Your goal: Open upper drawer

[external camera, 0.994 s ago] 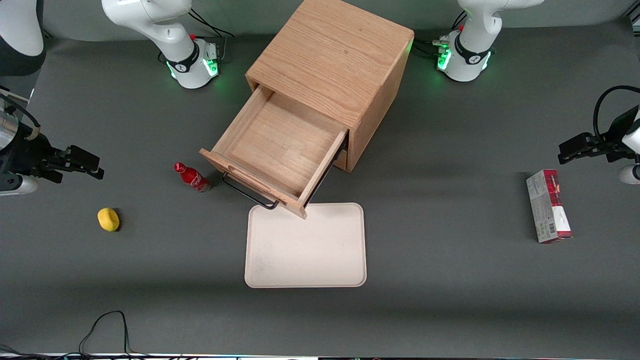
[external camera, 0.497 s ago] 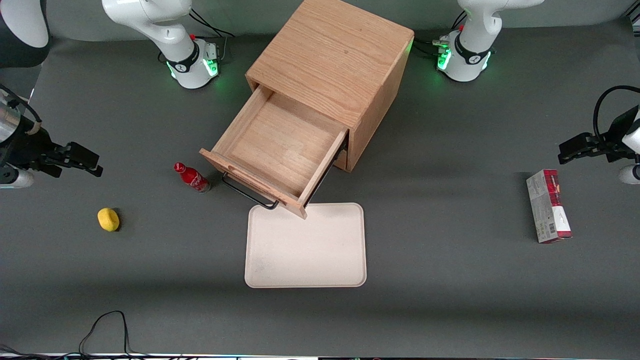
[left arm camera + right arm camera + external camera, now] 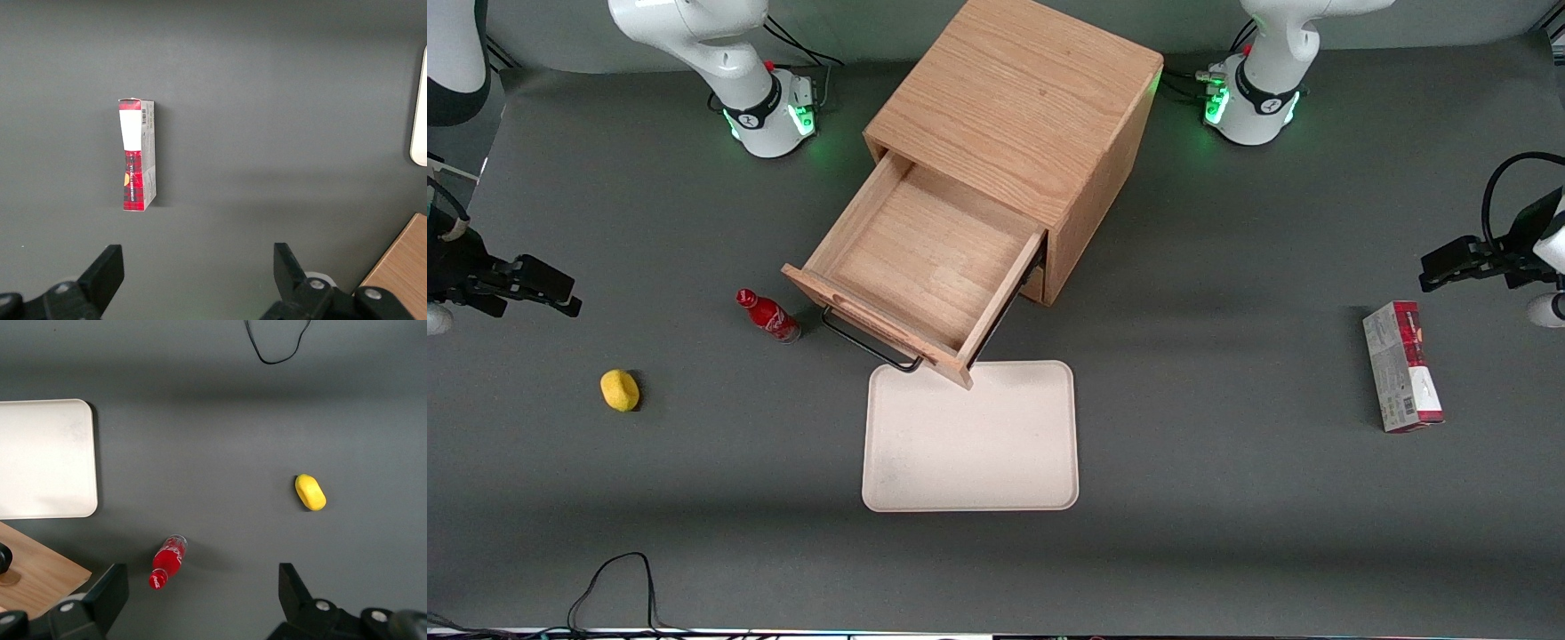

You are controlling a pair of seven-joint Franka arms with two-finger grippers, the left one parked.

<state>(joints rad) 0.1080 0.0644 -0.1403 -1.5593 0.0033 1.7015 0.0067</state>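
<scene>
The light-oak upper drawer (image 3: 925,267) stands pulled well out of the cube-shaped oak cabinet (image 3: 1018,133), its shallow wooden box bare inside, its front panel facing the front camera at an angle. The long black wire handle (image 3: 869,342) runs along that front panel, nothing touching it. One front corner of the drawer hangs over the edge of the flat cream rectangular tray (image 3: 970,436), which lies on the dark grey worktop (image 3: 1227,498) nearer the camera. Just beside the handle stands a small red bottle (image 3: 767,315) upright. Farther toward the working arm's end sits a small yellow lemon-shaped object (image 3: 620,389). And out at that end, well apart from the drawer, hangs the black end effector (image 3: 551,289), fingers spread wide, holding nothing.
</scene>
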